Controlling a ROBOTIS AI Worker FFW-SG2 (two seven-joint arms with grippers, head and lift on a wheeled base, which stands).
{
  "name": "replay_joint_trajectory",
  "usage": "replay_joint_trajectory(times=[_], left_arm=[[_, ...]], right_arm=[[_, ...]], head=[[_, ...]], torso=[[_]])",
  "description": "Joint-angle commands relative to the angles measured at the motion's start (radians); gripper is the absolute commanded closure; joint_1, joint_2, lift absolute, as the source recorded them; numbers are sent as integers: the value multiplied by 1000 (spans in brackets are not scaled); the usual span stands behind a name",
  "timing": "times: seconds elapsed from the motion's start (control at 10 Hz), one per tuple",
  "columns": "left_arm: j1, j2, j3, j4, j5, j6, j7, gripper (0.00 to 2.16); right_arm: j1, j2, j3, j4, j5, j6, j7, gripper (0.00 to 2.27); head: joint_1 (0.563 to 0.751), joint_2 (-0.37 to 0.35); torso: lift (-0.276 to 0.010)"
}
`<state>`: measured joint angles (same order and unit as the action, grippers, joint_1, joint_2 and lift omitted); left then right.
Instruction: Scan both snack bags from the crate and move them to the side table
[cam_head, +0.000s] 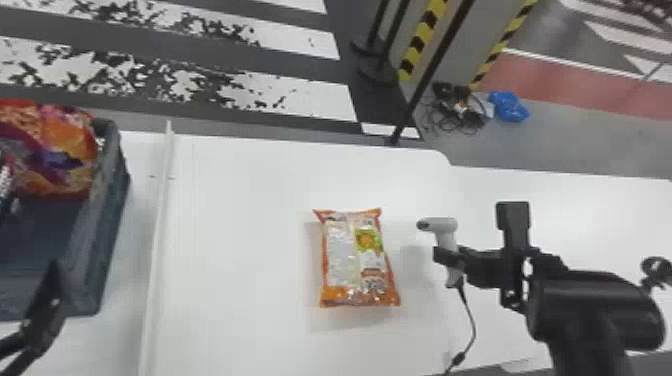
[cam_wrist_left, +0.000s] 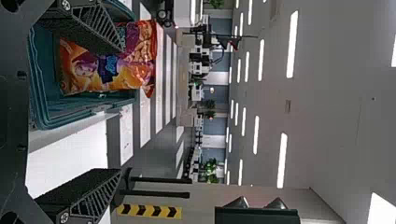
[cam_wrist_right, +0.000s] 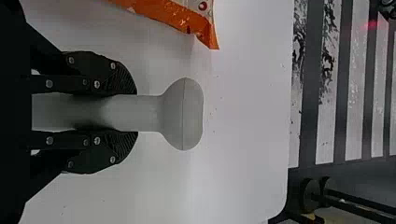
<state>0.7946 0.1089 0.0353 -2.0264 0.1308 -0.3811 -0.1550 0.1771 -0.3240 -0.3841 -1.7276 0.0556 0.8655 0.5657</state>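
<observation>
The snack bag (cam_head: 356, 259) lies flat on the tabletop (cam_head: 240, 240), nearer its right edge than the raised strip (cam_head: 162, 210) along its left, and its long axis runs from the far edge toward the near edge, the near end skewed slightly right. The right gripper (cam_head: 448, 257) is much the nearer of the two, just beside the bag on its right, fingers narrowed on the handle of the scanner (cam_head: 446, 229), whose head points left, across the bag's long axis. The coming move, as I judge it, is to set the scanner down on the table, right of the bag, and let go of it. The left gripper (cam_wrist_left: 119, 112) has its fingers wide apart and empty, by the near right corner of the crate (cam_head: 107, 215), well apart from this bag. The other bag (cam_head: 55, 155) is in the crate toward its far end, so that arm seems better placed for it later, once the first one is dealt with.
</observation>
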Motion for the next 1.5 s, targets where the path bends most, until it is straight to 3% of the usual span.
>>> replay_joint_trajectory(times=[0.0,0.6,1.0,1.2,1.3,1.4], left_arm=[[0,0,0,-2,0,0,-1,83],[0,2,0,-2,0,0,-5,83],[-2,3,2,-2,3,0,-5,83],[-3,5,2,-2,6,0,-5,83],[-3,6,5,-2,10,0,-5,83],[-2,6,5,-2,10,0,-5,83]], right_arm=[[-10,-14,-10,59,3,-44,-7,2246],[-28,-35,-15,178,21,-136,-24,2246],[-28,-27,-10,192,21,-151,-40,2182],[-28,-21,-9,192,17,-154,-53,1932],[-22,-18,-9,191,6,-167,-67,1679],[-19,-15,-10,189,4,-179,-72,1055]], head=[[695,-343],[695,-350],[695,-350],[695,-350],[695,-350],[695,-350]], torso=[[-75],[-75],[-75],[-75],[-75],[-75]])
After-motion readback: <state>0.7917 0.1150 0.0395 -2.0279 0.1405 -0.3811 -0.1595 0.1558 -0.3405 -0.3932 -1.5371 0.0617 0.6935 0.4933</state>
